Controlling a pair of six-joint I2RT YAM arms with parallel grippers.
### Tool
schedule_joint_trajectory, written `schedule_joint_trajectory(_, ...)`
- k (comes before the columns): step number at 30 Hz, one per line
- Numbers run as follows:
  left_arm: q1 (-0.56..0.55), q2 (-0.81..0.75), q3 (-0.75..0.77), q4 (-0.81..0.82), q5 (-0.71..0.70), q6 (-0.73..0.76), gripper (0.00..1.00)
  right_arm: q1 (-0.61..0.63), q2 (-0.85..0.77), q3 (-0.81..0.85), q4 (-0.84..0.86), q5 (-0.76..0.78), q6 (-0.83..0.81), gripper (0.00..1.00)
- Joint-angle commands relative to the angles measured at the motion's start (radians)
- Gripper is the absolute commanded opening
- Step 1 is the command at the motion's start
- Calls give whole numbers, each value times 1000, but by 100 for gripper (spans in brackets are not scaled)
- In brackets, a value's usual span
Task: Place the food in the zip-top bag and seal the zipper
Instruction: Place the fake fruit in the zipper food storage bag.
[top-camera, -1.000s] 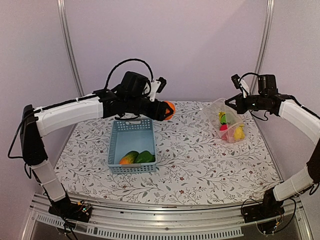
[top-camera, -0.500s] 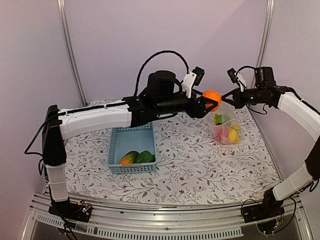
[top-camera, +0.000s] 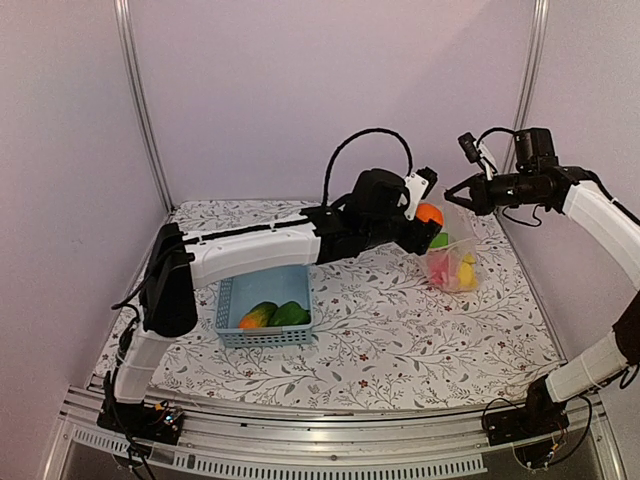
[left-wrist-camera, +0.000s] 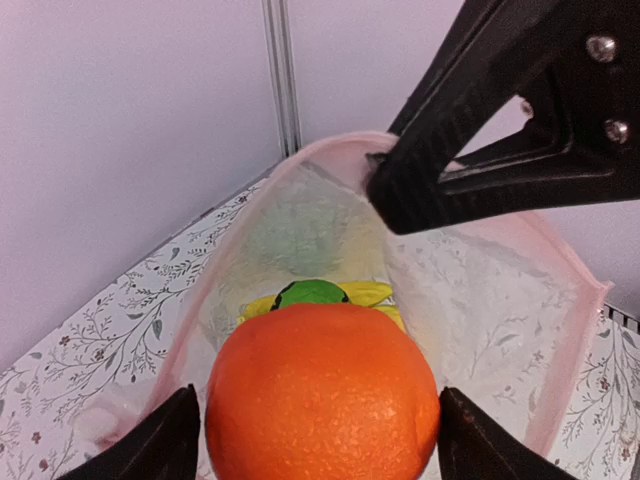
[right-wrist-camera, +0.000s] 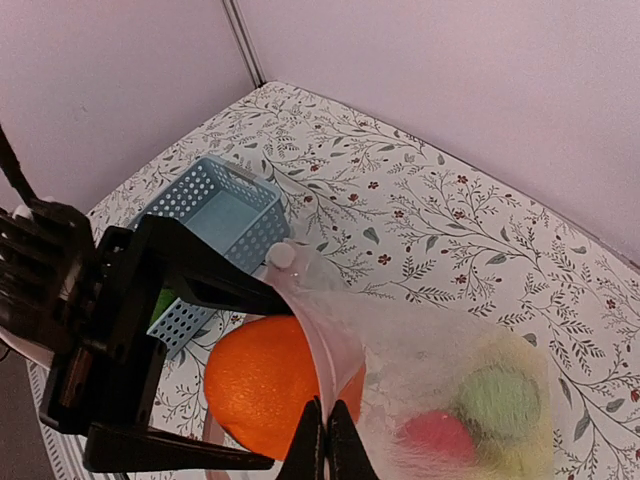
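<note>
The left gripper (left-wrist-camera: 322, 440) is opening to let go of the orange (left-wrist-camera: 322, 392), with one finger seen at each side of the fruit. The orange is at the open mouth of the zip-top bag (left-wrist-camera: 490, 300), directly above a green and yellow piece (left-wrist-camera: 312, 292) that lies inside. The right gripper (right-wrist-camera: 326, 440) is pinched narrow on the bag's mouth edge. The pinkish zipper (left-wrist-camera: 320, 143) is lifted at that grip, so the mouth is held open towards the left. A red piece (right-wrist-camera: 435, 437) and a yellow piece (top-camera: 466, 270) are seen through the clear wall.

The left arm is stretched from its near-left base across the table (top-camera: 390, 335), its forearm almost level and passing over the far side of the basket (top-camera: 264, 338), to the bag at the far right. The right arm rises from its near-right base along the right edge. Its forearm is turned leftward and its wrist is held just above the bag.

Two more items are recorded in the near end of the basket, an orange-green piece (top-camera: 257, 316) and a green piece (top-camera: 291, 313), touching each other.
</note>
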Motion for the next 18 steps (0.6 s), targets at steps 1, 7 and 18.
schedule_joint_trajectory(1,-11,49,117,-84,-115,62,86,4,-22,49,-31,-34,20,0)
schedule_joint_trajectory(7,-58,-116,-24,40,-89,183,98,4,1,56,-35,-23,25,0)
schedule_joint_trajectory(18,-88,-473,-424,-24,313,461,80,4,-14,88,-90,0,-31,0)
